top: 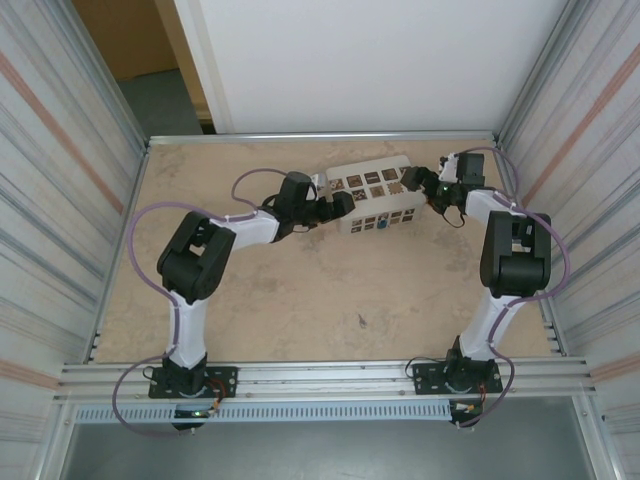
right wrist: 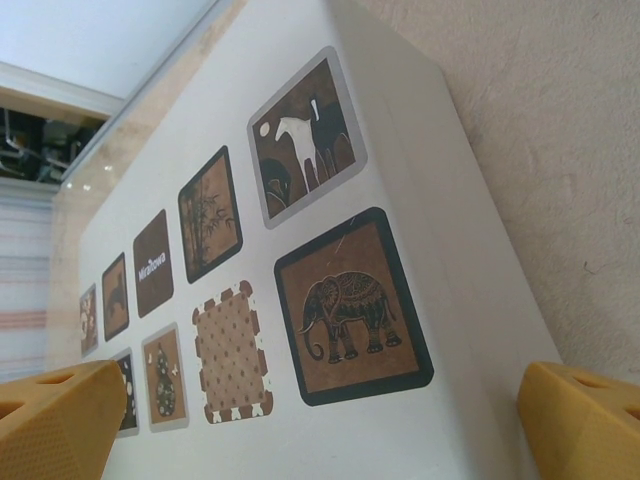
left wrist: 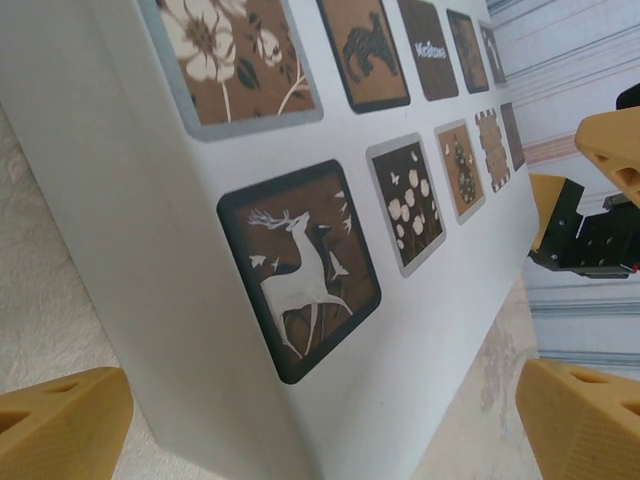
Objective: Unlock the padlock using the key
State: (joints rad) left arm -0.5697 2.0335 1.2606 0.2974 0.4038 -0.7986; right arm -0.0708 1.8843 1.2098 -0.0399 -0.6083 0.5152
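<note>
**Boundaries.** The table (top: 300, 300) is closed in by corrugated walls (top: 60, 200) on both sides. A white panel (top: 380, 60) stands at the back and an aluminium rail (top: 330, 375) runs along the near edge. The white box (top: 375, 190) lies toward the back, slightly skewed. It is clear of the back edge and well apart from either wall.

**Open room.** A wide bare stretch of table lies between the box and the rail. One small dark speck (top: 362, 321) lies on it, too small to identify. The right arm's elbow stands close to the right wall. The left arm has more room on its side.

**Left gripper** (top: 338, 205). It is at the box's left end with its jaws spread wide and nothing held. In the left wrist view its tan fingers (left wrist: 60, 425) sit at the lower corners. The box's patterned face runs away between them, with the deer square (left wrist: 300, 270) nearest. Contact with the box cannot be determined.

**Right gripper** (top: 425, 187). It is at the box's right end with its jaws equally wide and nothing held. In the right wrist view its fingers (right wrist: 585, 425) flank the box's end, with the elephant square (right wrist: 350, 305) nearest.

**Padlock** (top: 381, 224). In the top view it is a tiny teal-blue spot low against the box's near face. It sits roughly between the two grippers, on the side toward the arm bases. It is apart from both sets of fingers and neither touches it. Its shackle is too small to make out.
</note>
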